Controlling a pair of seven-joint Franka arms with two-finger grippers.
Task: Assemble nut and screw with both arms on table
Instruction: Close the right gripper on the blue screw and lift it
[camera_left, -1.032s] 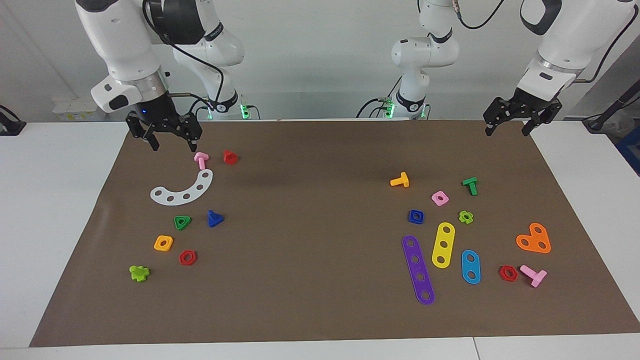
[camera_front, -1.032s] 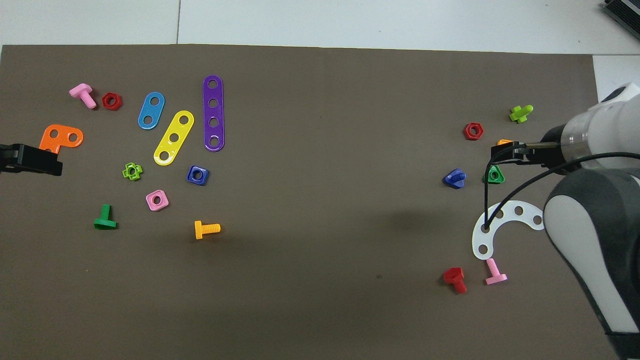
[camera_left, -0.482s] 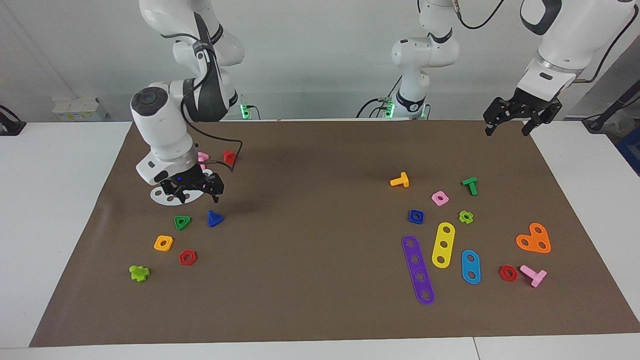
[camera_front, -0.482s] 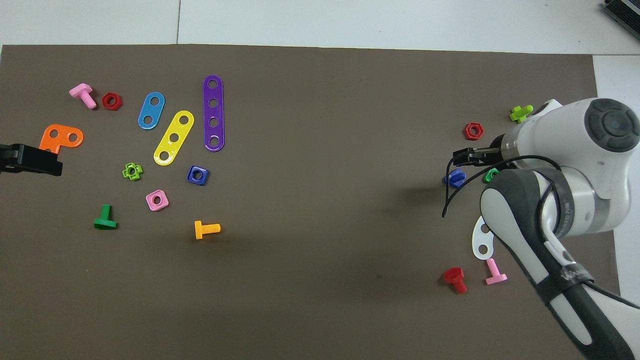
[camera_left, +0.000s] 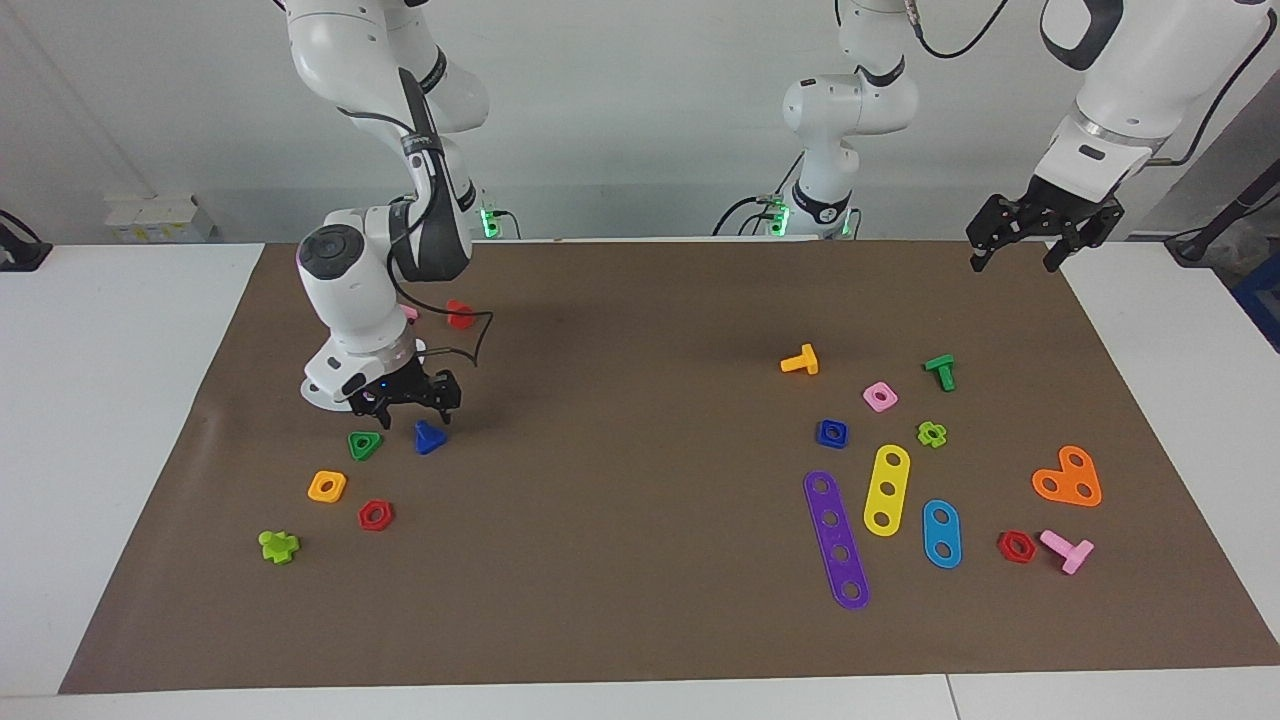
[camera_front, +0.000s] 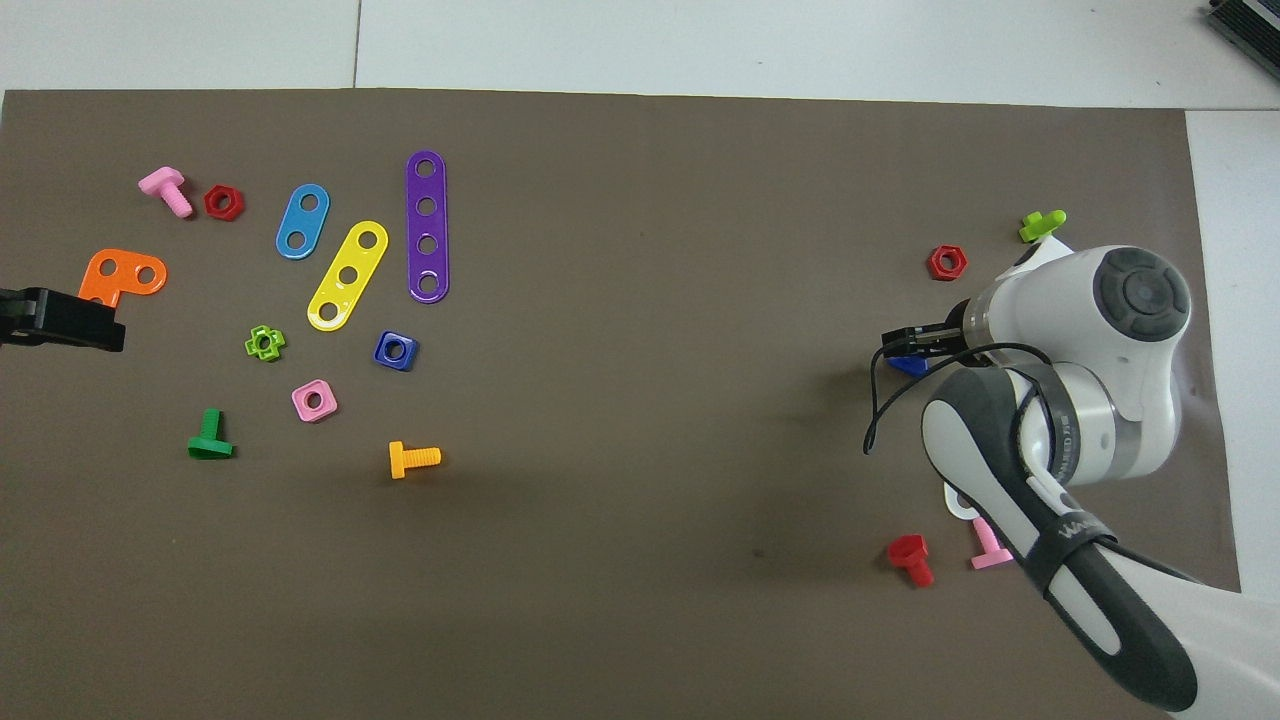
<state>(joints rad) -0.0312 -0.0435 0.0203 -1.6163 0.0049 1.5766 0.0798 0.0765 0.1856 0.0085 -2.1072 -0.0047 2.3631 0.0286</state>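
The blue screw (camera_left: 430, 437) lies on the brown mat (camera_left: 640, 620) toward the right arm's end; in the overhead view only a bit of it (camera_front: 906, 365) shows under the gripper. My right gripper (camera_left: 412, 408) (camera_front: 905, 340) is open and empty, low over the mat, just above the screw and slightly to its robot side. The blue square nut (camera_left: 832, 433) (camera_front: 396, 350) lies toward the left arm's end. My left gripper (camera_left: 1012, 262) (camera_front: 60, 320) is open and empty and waits raised near the mat's side edge.
A green triangular nut (camera_left: 364, 444), an orange square nut (camera_left: 327, 486) and a red hex nut (camera_left: 375, 515) lie close to the screw. A white curved strip (camera_left: 318, 392) is partly hidden under the right arm. A pink nut (camera_left: 880, 396), an orange bolt (camera_left: 800, 361) and coloured strips lie around the blue nut.
My right arm has come almost straight down beside the blue screw. The left arm has not moved.
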